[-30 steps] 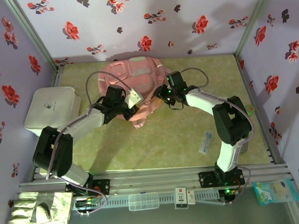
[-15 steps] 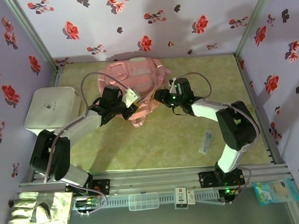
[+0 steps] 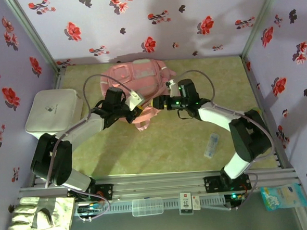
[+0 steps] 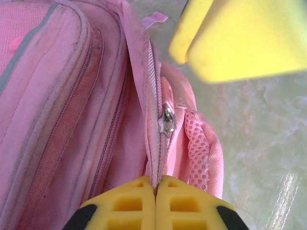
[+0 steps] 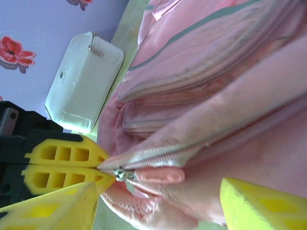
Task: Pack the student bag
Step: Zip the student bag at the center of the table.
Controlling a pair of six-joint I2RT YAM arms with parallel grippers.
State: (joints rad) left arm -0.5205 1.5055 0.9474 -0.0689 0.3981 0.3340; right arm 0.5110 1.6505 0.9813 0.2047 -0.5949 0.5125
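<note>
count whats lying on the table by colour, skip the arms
pink: 1, the student bag
white: 1, the rounded box
pale, see-through: 1, a small tube
total: 3

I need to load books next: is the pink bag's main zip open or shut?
Shut, where visible: the student bag's zip lies closed up to its slider, beside where the left gripper pinches the fabric.
</note>
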